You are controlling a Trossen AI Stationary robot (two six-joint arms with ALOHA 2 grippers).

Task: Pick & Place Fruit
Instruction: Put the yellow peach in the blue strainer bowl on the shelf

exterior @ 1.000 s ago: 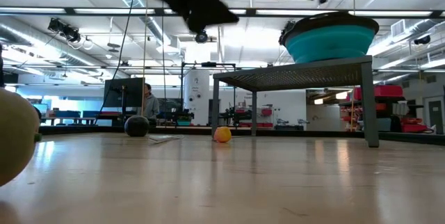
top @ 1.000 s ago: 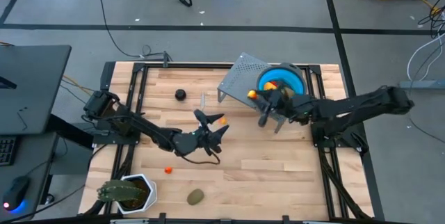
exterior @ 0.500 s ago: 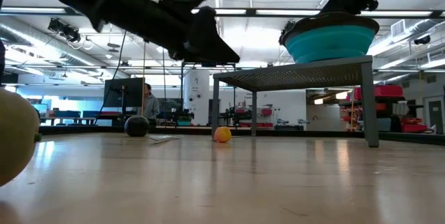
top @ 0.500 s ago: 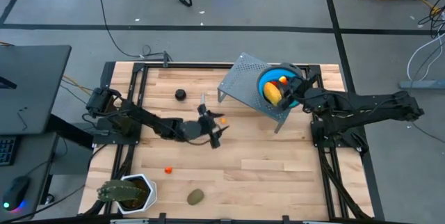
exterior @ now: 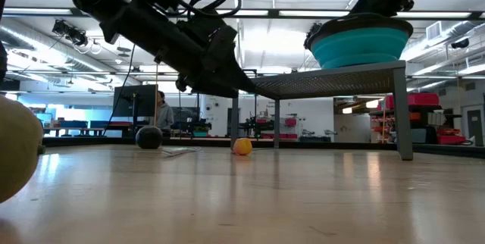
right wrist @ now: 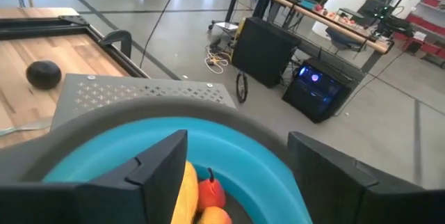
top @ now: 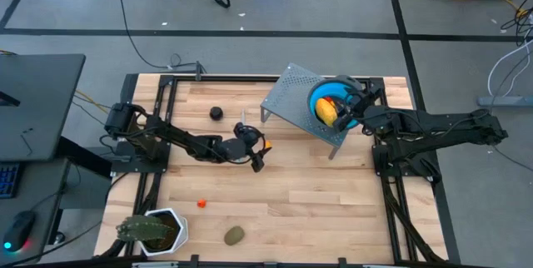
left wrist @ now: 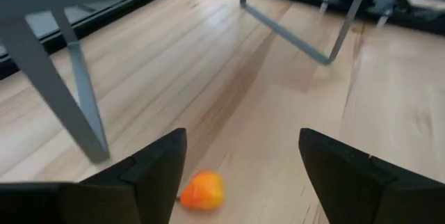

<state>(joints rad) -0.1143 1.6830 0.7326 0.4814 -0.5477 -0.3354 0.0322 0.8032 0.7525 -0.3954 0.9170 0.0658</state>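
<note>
A small orange fruit (top: 266, 144) lies on the wood table; my left gripper (top: 255, 153) hovers open just beside it. In the left wrist view the orange fruit (left wrist: 201, 190) sits by one finger of my left gripper (left wrist: 243, 175), untouched. My right gripper (top: 354, 106) is open above the blue bowl (top: 316, 93), which stands on a grey perforated rack (top: 291, 93). A yellow piece (right wrist: 182, 196) and red and orange bits (right wrist: 212, 195) lie in the bowl. A dark round fruit (top: 216, 112), an olive oval (top: 234, 235) and an orange-red bit (top: 201, 204) rest on the table.
A green spiky plant in a white pot (top: 154, 230) stands at the table's near left corner. A thin pale-blue stick (top: 243, 122) lies by the left gripper. The rack's legs (left wrist: 83, 106) stand close to the orange fruit. A person (exterior: 161, 111) shows far behind the table.
My left gripper has come down beside the orange fruit. My right gripper has swung right from the rack's front over the blue bowl; the yellow piece that was at its fingers now lies in the bowl.
</note>
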